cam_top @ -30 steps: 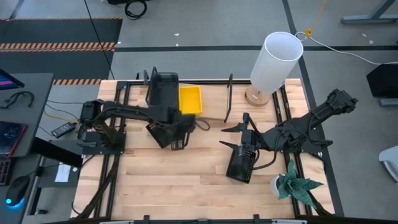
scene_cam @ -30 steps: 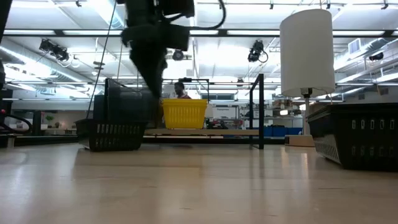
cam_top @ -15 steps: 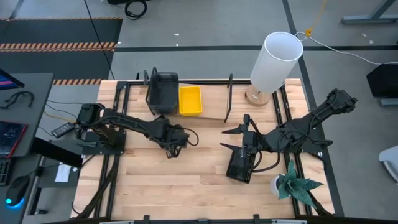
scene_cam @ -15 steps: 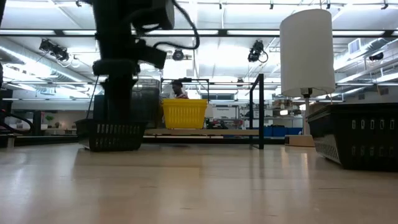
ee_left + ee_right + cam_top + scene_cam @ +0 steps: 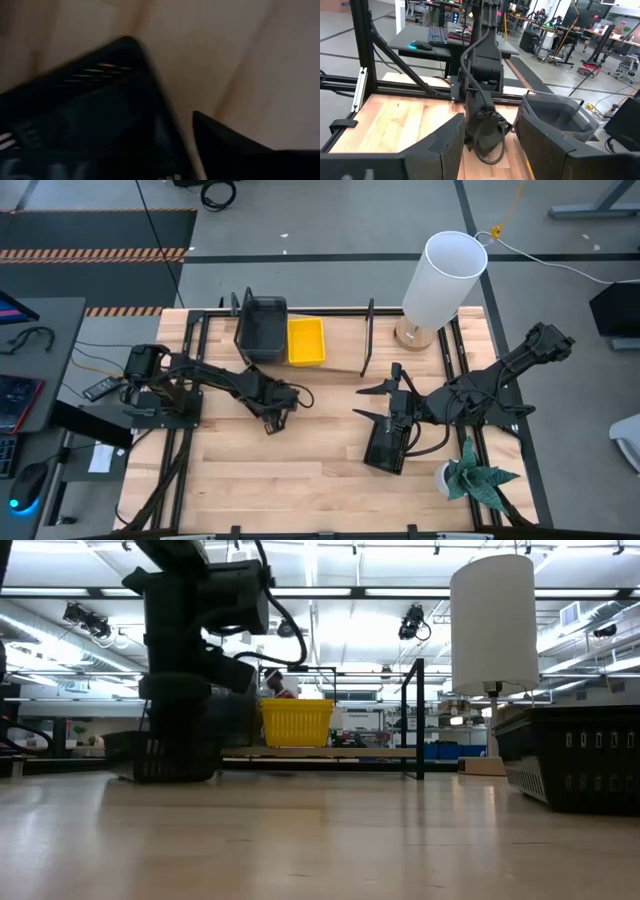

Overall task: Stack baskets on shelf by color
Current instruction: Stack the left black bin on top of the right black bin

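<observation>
A grey basket and a yellow basket stand side by side by their bottoms on the shelf at the table's far side. One black slotted basket sits on the table in front of the shelf. My left gripper is low over it, open. In the left wrist view one finger stands just outside the basket's rim. Whether it touches I cannot tell. A second black basket lies at the table's right. My open right gripper hovers beside its far end.
A lamp with a tall white shade stands at the far right corner, past the shelf's black upright loop. A small potted plant sits at the near right edge. Bare wood lies between the two arms and toward the near edge.
My left gripper has drawn back from the shelf toward the near edge and gone down onto the black basket in front of it. The grey basket stays on the shelf beside the yellow one. The right arm has kept still.
</observation>
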Controlling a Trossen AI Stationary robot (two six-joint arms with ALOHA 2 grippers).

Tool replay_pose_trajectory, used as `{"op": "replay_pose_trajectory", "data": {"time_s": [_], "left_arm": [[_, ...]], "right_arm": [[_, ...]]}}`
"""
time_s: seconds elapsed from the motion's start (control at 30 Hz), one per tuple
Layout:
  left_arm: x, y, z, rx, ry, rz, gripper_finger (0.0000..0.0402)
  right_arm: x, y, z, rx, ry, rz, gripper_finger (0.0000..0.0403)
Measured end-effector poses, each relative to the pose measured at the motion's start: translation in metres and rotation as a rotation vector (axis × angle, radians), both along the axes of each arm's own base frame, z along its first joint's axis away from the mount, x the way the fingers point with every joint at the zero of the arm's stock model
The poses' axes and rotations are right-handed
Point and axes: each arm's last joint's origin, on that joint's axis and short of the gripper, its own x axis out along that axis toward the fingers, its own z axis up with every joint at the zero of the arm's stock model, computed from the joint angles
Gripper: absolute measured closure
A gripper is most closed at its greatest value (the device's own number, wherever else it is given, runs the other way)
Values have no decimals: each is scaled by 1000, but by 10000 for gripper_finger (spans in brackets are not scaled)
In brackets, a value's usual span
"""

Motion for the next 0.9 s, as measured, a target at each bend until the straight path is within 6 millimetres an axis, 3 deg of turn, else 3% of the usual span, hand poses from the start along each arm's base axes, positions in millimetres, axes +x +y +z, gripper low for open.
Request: {"op": "replay_pose_trajectory", "data": {"time_s": [0.17,0.23,0.43,0.67,0.77,0.9], "left_arm": [[4,-23,7,-92,-21,-50,364],[7,-35,14,-116,-33,-89,389],[25,-76,58,-169,-151,-297,391],[56,-120,106,-125,-612,-617,391],[68,-134,112,-69,-842,-721,389],[86,-140,109,14,-1012,-736,393]], "right_arm": [[0,0,0,-5,0,1,208],[0,0,1,-4,-5,1,208],[0,0,1,-8,-3,2,208],[-26,4,9,-44,15,3,208],[-37,7,13,-39,9,-17,208],[-44,13,12,-45,9,-44,208]]}}
